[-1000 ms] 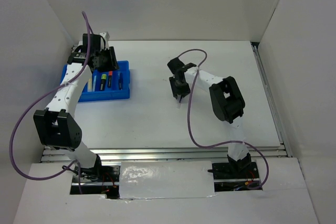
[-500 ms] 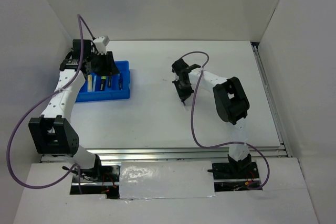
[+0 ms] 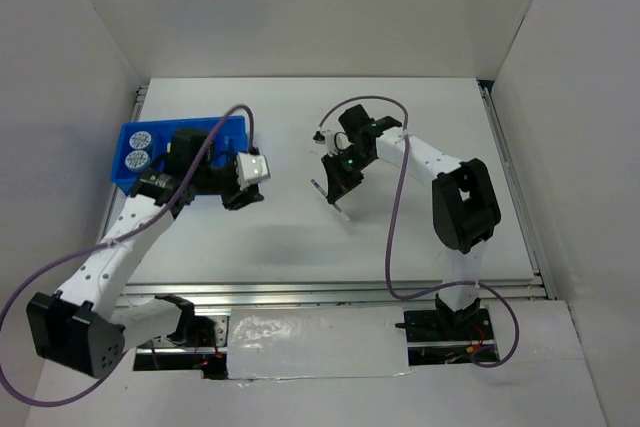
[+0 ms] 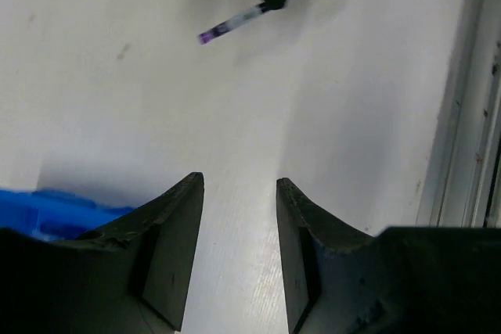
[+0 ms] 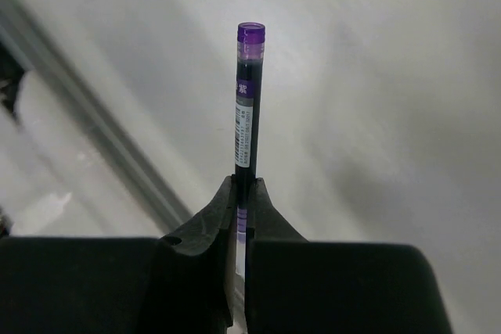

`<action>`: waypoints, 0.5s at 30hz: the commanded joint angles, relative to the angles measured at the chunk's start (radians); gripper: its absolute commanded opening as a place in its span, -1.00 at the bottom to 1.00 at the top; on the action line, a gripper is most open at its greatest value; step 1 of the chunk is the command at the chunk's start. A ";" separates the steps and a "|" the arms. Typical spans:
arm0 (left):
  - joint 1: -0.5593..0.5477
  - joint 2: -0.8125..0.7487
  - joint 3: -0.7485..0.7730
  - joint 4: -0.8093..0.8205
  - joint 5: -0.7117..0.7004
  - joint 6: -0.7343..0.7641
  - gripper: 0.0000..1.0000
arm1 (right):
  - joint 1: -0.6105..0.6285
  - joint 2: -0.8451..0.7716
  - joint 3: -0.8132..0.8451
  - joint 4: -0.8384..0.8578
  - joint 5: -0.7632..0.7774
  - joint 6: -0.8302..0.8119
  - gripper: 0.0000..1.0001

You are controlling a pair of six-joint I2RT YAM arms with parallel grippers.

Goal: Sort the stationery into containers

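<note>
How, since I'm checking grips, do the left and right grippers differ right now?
The left gripper has its fingers apart, holding nothing; the right gripper has its fingers shut on a purple pen. The left gripper sits by the blue tray; the right gripper is out over the bare table, away from the tray. Both have black fingers.

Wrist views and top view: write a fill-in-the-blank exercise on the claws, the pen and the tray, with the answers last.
1. The right claw is shut on a pen whose cap is ____.
2. The left claw stands open over the table and holds ____.
3. Two round pots lie inside a tray whose colour is ____.
Missing words: purple; nothing; blue.
</note>
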 commanded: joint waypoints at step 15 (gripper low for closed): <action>-0.369 -0.109 -0.102 -0.067 -0.150 0.570 0.12 | 0.114 0.055 0.163 -0.509 -0.628 -0.383 -1.00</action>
